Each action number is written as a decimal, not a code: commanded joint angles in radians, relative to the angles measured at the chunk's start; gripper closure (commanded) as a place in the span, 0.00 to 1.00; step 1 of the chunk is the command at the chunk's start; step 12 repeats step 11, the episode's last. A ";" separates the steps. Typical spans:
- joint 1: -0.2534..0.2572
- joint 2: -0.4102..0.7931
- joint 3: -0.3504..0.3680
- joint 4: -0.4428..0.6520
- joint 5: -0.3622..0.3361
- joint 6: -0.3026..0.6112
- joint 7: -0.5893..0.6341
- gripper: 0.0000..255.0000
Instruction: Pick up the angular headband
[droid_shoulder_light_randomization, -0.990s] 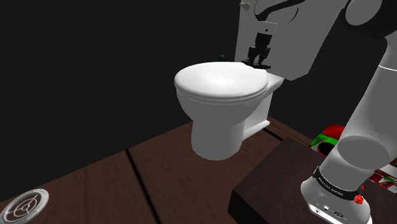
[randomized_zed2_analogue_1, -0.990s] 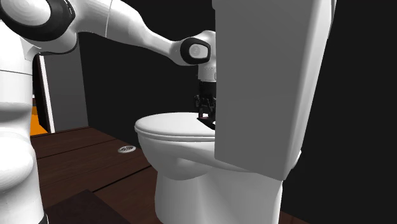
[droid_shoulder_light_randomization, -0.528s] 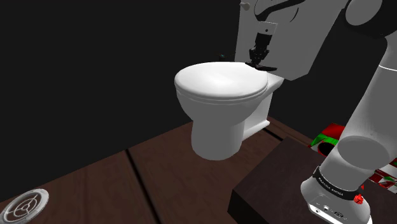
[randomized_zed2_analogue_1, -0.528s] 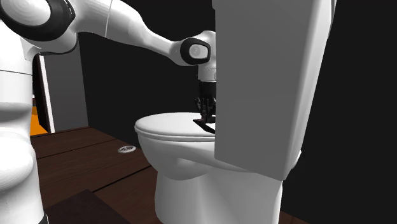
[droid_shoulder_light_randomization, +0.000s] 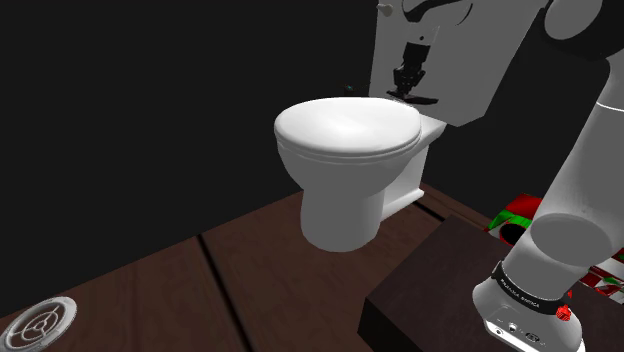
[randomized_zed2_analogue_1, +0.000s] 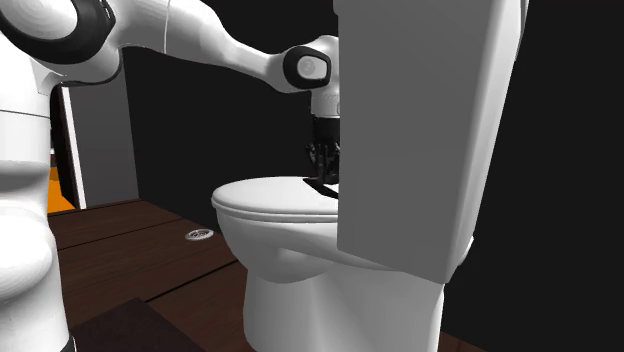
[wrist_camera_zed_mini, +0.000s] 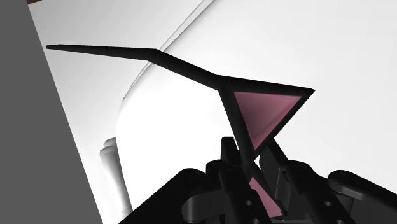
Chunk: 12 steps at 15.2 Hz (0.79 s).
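The angular headband (wrist_camera_zed_mini: 184, 63) is a thin black band with sharp bends and a pink triangular panel (wrist_camera_zed_mini: 264, 118). My gripper (wrist_camera_zed_mini: 251, 167) is shut on it, the black fingers (wrist_camera_zed_mini: 230, 159) clasping the band just under the pink triangle. In the shoulder view the gripper (droid_shoulder_light_randomization: 407, 84) hangs in front of the grey toilet tank (droid_shoulder_light_randomization: 450, 60), with the headband (droid_shoulder_light_randomization: 420, 100) sticking out below it, just above the back of the white toilet lid (droid_shoulder_light_randomization: 348, 128). In the second exterior view the gripper (randomized_zed2_analogue_1: 322, 176) and headband (randomized_zed2_analogue_1: 324, 190) sit beside the tank (randomized_zed2_analogue_1: 420, 130), partly hidden by it.
The white toilet bowl (droid_shoulder_light_randomization: 345, 205) stands on a dark wooden floor (droid_shoulder_light_randomization: 180, 290). A round metal floor drain (droid_shoulder_light_randomization: 40, 322) lies at the shoulder view's lower left. A red and green object (droid_shoulder_light_randomization: 515, 215) lies behind the dark stand (droid_shoulder_light_randomization: 430, 290). Black area surrounds the toilet.
The fingers have come together on the headband, and the hand has risen a little, lifting the headband off the back of the toilet.
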 joint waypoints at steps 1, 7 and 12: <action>-0.002 0.006 -0.001 0.033 0.001 -0.028 0.002 1.00; -0.007 0.015 -0.003 0.125 0.004 -0.111 0.009 1.00; -0.009 0.021 -0.004 0.161 0.006 -0.142 0.011 1.00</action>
